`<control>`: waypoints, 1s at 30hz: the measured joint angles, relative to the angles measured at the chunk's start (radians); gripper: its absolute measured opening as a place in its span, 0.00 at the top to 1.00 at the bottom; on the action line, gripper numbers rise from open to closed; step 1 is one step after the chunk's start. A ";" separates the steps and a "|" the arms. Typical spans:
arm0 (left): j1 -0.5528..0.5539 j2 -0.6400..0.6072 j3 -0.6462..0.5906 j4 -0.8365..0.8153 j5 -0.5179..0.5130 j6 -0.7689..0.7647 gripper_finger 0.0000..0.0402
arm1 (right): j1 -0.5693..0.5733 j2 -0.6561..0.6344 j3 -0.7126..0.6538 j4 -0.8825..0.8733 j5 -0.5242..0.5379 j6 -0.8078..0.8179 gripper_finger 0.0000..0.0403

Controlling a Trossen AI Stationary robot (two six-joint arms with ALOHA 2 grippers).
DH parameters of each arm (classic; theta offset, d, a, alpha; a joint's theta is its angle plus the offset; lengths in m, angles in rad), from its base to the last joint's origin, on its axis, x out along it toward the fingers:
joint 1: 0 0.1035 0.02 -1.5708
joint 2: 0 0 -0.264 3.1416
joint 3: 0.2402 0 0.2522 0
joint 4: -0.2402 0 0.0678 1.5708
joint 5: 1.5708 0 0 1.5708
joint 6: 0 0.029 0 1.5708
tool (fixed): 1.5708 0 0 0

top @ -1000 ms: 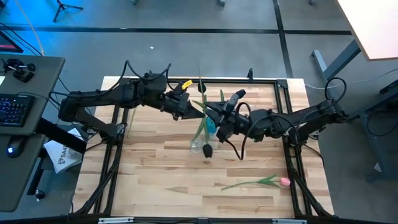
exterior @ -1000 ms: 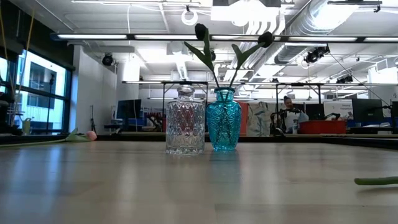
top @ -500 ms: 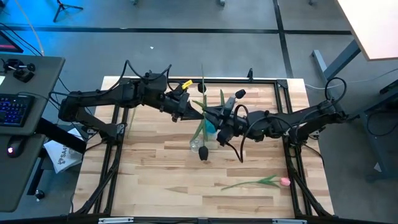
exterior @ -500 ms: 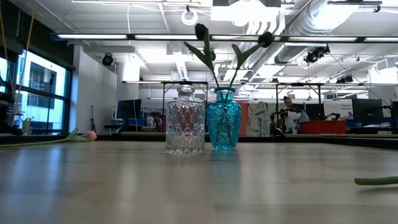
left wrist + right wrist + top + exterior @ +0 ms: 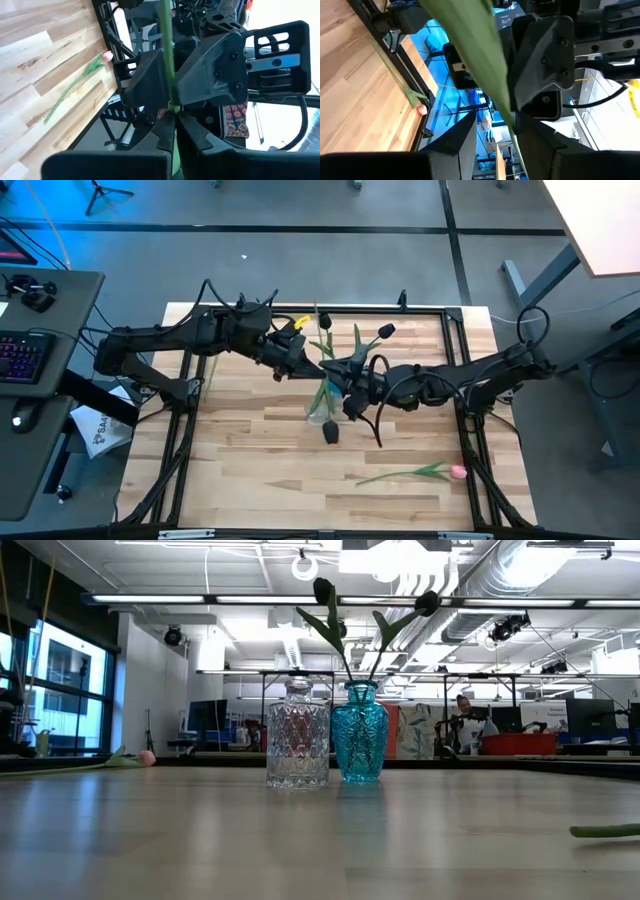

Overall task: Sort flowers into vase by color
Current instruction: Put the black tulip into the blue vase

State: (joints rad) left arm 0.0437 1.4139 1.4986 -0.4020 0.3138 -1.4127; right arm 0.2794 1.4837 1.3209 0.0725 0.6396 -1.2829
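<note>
Two vases stand side by side mid-table in the high view, a clear vase (image 5: 317, 413) and a blue vase (image 5: 338, 384), crowded from above by both arms; a pink tulip (image 5: 415, 473) lies on the boards near the right front. The left gripper (image 5: 300, 365) reaches in from the left, the right gripper (image 5: 345, 373) from the right, almost meeting over the vases

In the low view, two dark tulips (image 5: 323, 590) rise from the blue vase, with the clear vase just left of it

The left wrist view shows its fingers (image 5: 150, 82) clamped on a green stem (image 5: 166, 55)

In the right wrist view a broad leaf (image 5: 475, 40) covers part of the gap, but those fingers are partly open
</note>
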 joint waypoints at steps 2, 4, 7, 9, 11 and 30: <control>0.000 0.000 0.000 -0.001 0.000 0.000 1.00 | 0.000 0.006 0.000 0.006 0.003 -0.011 0.69; 0.000 0.000 0.000 -0.001 0.000 0.001 1.00 | 0.000 0.008 0.000 0.009 0.005 -0.028 0.71; 0.000 0.000 0.000 -0.001 0.000 0.021 1.00 | 0.000 0.008 0.000 0.016 0.013 -0.032 0.77; 0.001 0.000 0.000 0.002 0.000 0.032 1.00 | 0.000 0.008 0.000 0.037 0.036 -0.034 0.83; 0.001 0.000 0.000 0.004 0.000 0.035 1.00 | 0.000 0.008 0.000 0.056 0.041 -0.034 0.91; 0.194 -0.089 0.000 -0.312 0.016 0.451 0.83 | 0.003 -0.037 0.000 0.174 0.175 -0.084 1.00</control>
State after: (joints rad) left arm 0.2372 1.3249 1.4986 -0.7138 0.3299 -0.9616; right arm 0.2828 1.4467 1.3209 0.2464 0.8147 -1.3667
